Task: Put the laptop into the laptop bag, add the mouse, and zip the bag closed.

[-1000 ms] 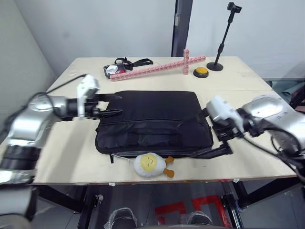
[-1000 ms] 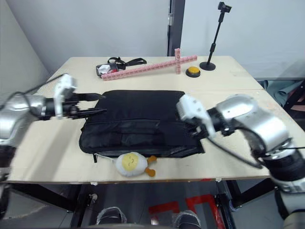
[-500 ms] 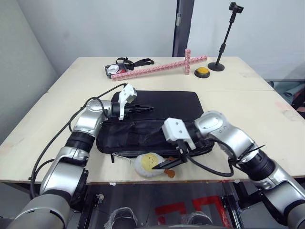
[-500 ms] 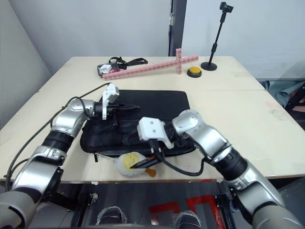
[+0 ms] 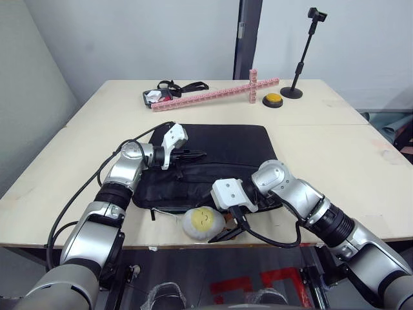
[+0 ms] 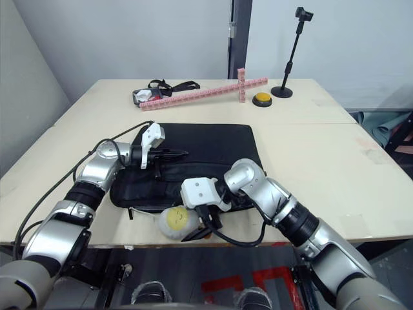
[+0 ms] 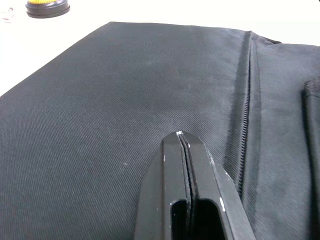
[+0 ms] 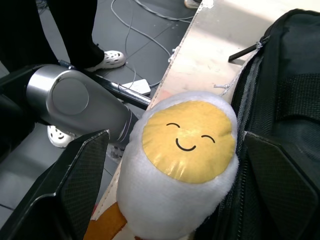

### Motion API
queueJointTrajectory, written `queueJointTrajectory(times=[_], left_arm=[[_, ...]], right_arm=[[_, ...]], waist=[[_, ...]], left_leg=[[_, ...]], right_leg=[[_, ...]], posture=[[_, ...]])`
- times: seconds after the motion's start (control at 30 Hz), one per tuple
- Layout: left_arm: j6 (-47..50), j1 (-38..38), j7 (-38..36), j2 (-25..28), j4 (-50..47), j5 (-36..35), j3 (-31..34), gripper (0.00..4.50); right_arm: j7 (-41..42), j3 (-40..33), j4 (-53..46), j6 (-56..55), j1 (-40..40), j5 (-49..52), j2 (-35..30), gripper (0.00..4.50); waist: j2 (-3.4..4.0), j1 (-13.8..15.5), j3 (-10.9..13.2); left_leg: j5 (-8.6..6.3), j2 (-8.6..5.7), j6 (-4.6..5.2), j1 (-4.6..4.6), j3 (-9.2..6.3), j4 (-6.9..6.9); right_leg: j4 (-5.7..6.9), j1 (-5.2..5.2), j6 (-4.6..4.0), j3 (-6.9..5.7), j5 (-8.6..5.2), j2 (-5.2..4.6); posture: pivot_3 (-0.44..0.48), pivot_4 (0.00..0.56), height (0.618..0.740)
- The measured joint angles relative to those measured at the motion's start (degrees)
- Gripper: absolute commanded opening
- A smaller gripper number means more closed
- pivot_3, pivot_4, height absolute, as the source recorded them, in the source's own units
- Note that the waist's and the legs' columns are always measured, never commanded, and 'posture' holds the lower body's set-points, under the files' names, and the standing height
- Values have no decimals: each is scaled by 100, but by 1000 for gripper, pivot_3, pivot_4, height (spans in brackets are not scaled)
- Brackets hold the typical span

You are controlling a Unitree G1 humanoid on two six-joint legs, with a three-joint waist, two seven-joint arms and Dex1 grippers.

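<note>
Black fabric laptop bag (image 5: 210,165) lay flat near the front middle of the desk (image 5: 335,139), long side toward us. We saw no laptop and no mouse lying out; whether they were inside the bag we could not tell.

A zipper line (image 7: 246,107) ran along the bag's top panel in the left wrist view, and in the right wrist view the near edge gaped a little, so we judged the zip not fully run. A puller showed in the right wrist view.

Left claw (image 5: 193,155) rested on the bag's top near its left rear part, fingers (image 7: 181,165) pressed together on nothing. Right claw (image 5: 226,231) hung at the desk's front edge, spread wide around the white plush egg toy (image 5: 202,221), which sat touching the bag's near edge. The toy was not the mouse.

Handling, as we judged it: the bag looked soft and floppy, with woven cloth giving decent grip. It would sag if lifted by one corner, less so with a stiff laptop inside. Best holds seemed the strap handles or the zipper tab, with the other claw pinning the fabric flat so the zip could run without bunching.

Farther back stood a pink block cross (image 5: 216,94), a yellow button (image 5: 273,99), a small black stand (image 5: 303,55) and a strap bundle (image 5: 171,87).
</note>
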Motion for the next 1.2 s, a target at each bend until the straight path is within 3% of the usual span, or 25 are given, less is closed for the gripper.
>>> queueJointTrajectory(times=[0.2, 0.37, 0.8, 1.2], left_arm=[[87, 107, 2, 2, -149, -1, 50, 0], [16, 123, 5, -12, -118, 4, 54, 0], [-521, -14, -7, -131, 473, 112, -8, 0], [-725, -52, 4, -158, 662, 115, -13, 0]], right_arm=[[54, 73, 157, -274, 2, -203, 71, 1524], [65, 27, 153, -502, 222, -203, -71, 17], [321, -863, -778, -233, 940, 138, -1658, 17], [437, -2202, -324, -259, 1938, 473, -3201, 17]], waist=[[0, -4, -1], [0, 0, -4], [19, 45, -27], [30, 50, -35]], left_leg=[[-1, 0, 0, 0, 0, -1], [-2, -1, -2, 0, 0, -1], [-5, -5, 1, 20, 1, 0], [-7, -9, 7, 16, 5, -1]], right_leg=[[-3, 0, 0, 0, 0, 0], [-6, 1, 0, 0, 0, -1], [-16, 31, 1, 3, -1, -7], [-31, 32, 3, 6, -3, -11]], posture=[[0, 150, 740], [0, 150, 740], [0, 150, 740], [0, 150, 740]])
